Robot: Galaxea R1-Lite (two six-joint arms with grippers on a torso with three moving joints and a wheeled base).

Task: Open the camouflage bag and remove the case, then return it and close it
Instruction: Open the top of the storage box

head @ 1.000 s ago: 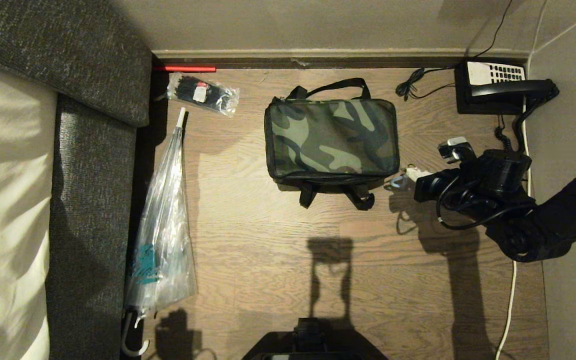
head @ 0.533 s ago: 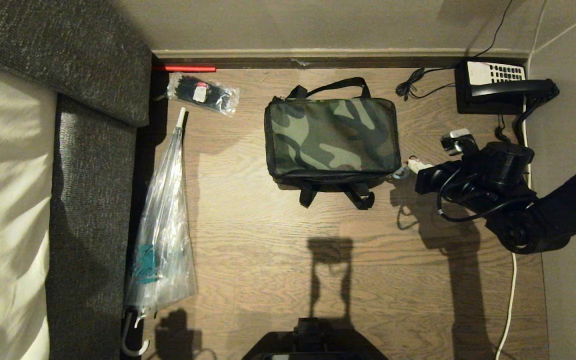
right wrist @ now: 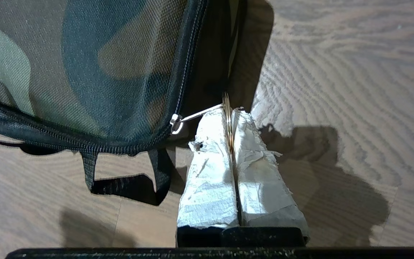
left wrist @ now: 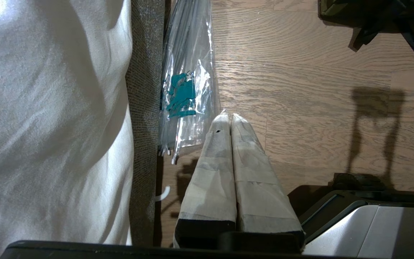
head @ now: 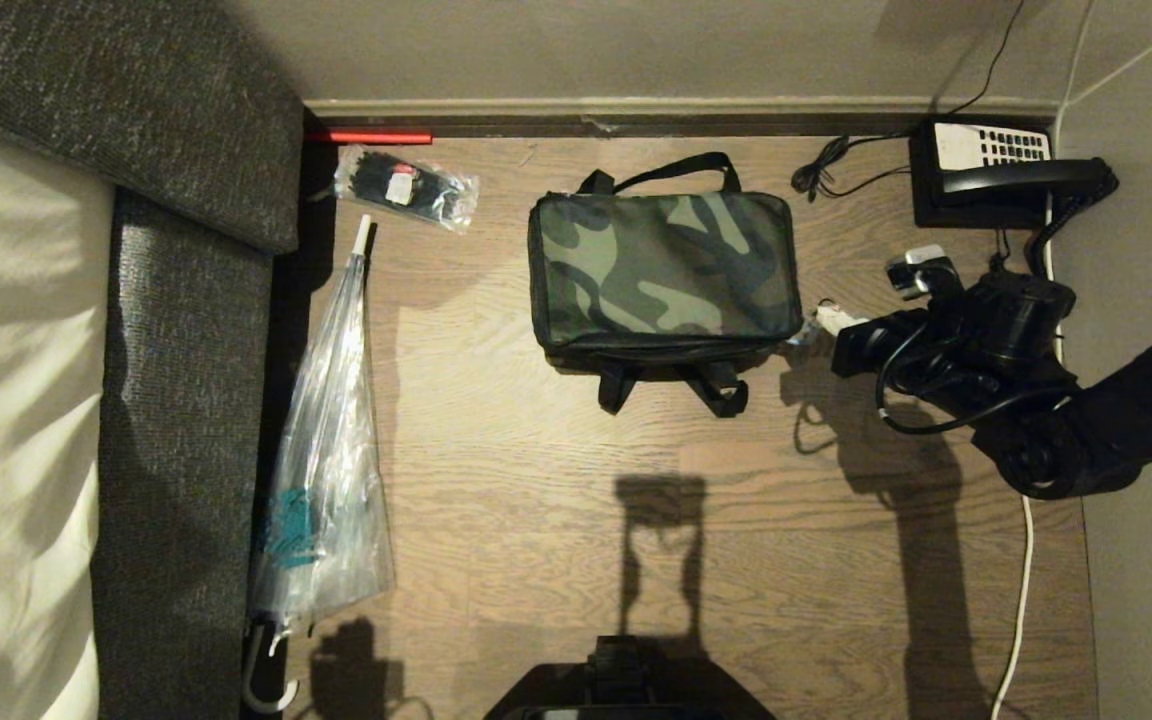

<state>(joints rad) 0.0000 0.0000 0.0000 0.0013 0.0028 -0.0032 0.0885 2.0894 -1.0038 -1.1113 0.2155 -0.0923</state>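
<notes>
Camouflage bag [head: 664,272], zipper ring [right wrist: 227,118] pinched by right gripper [right wrist: 229,115]

Head overhead; wrist views floor-close.

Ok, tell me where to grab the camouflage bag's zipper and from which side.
Grip the metal ring on the zipper pull, coming from the bag's right end near its front corner. The ring sticks out edge-on beyond the corner, so flat fingers can pinch it; the right gripper is shut on it there.
</notes>
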